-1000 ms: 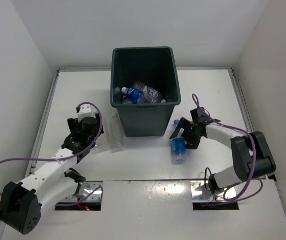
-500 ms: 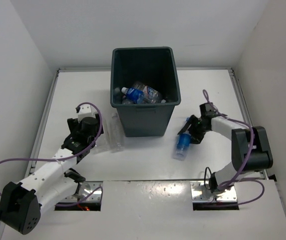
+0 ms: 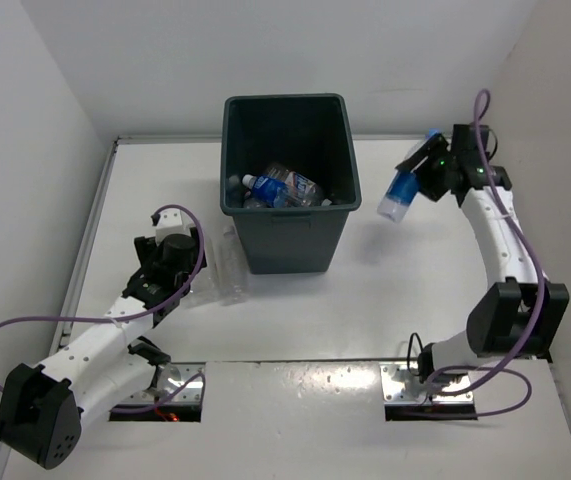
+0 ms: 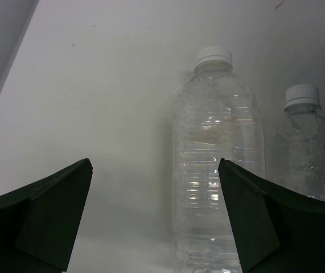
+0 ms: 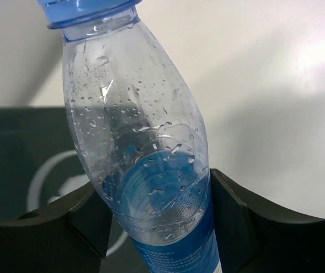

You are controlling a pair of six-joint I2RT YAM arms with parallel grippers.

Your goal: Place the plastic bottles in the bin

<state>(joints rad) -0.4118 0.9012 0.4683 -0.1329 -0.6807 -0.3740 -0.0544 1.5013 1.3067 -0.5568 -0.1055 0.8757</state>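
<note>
Swung up with clear blue-labelled plastic bottle [image 3: 397,198] clamped in right end effector [image 3: 412,183]. Hung right of tall dark grey bin [image 3: 287,232], base binward.

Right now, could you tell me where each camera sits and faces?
Top external: above and behind, looking down on bin, left arm and right arm.
Left wrist: on left arm, facing two clear bottles; open left gripper below.
Right wrist: on right arm, looking along the blue-capped bottle the right gripper clamps.
Shared with top: that bottle.
</note>
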